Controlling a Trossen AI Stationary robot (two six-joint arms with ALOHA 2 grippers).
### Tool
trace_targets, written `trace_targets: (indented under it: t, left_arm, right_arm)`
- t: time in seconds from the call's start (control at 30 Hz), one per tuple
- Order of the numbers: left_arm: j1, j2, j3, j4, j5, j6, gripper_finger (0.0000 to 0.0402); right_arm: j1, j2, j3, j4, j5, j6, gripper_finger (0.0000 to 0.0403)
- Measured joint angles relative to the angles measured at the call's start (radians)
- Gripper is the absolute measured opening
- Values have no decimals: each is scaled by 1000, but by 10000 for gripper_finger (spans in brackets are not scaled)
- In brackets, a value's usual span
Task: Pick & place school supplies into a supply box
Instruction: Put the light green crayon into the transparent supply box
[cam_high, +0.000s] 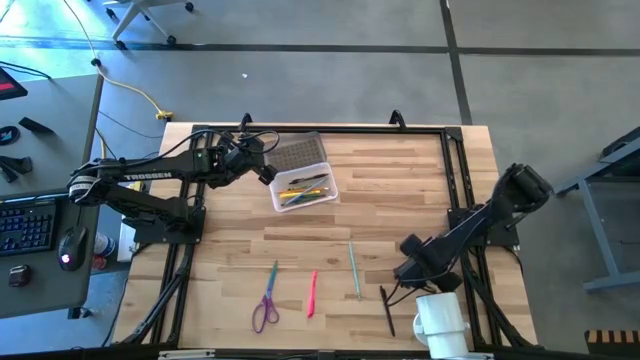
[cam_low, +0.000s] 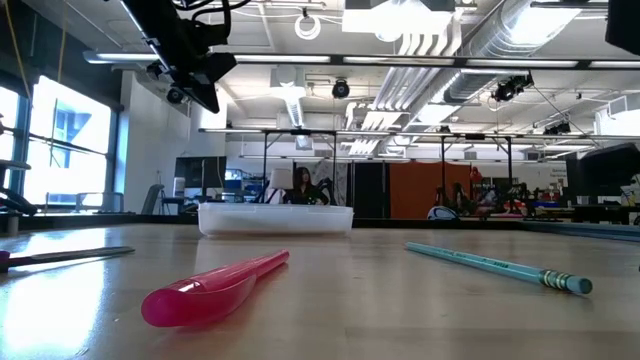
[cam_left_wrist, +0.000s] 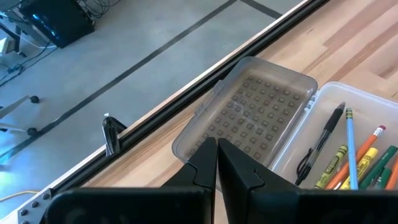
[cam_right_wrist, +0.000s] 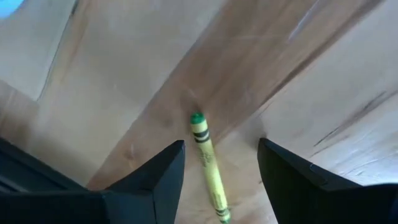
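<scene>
Supply box (cam_high: 304, 189), part-filled with pencils, sits toward the wooden table's (cam_high: 400, 200) far side beside a grey textured lid (cam_high: 296, 153). Left hand (cam_high: 268, 172) hovers shut above it; right hand (cam_right_wrist: 219, 163), fingers apart, hangs over a green-tipped crayon (cam_right_wrist: 208, 164). Open-plan workshop blurs behind.

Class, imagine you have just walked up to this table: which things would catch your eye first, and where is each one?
Most striking is the clear supply box toward the table's far side, already holding pens and pencils, with the left hand shut right beside it. Nearer the front edge lie the purple-handled scissors, a pink pen and a light blue pencil. At the right, the right hand hangs open over a yellow-green crayon.
</scene>
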Motion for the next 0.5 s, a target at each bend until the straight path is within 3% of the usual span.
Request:
trace_targets:
  t: [0.37,0.5]
  left_arm:
    - [0,0,0,0,0,0,50]
    - [0,0,0,0,0,0,50]
  right_arm:
    - [3,52,4,-6,11,7,186]
    - [19,53,2,-5,17,2,161]
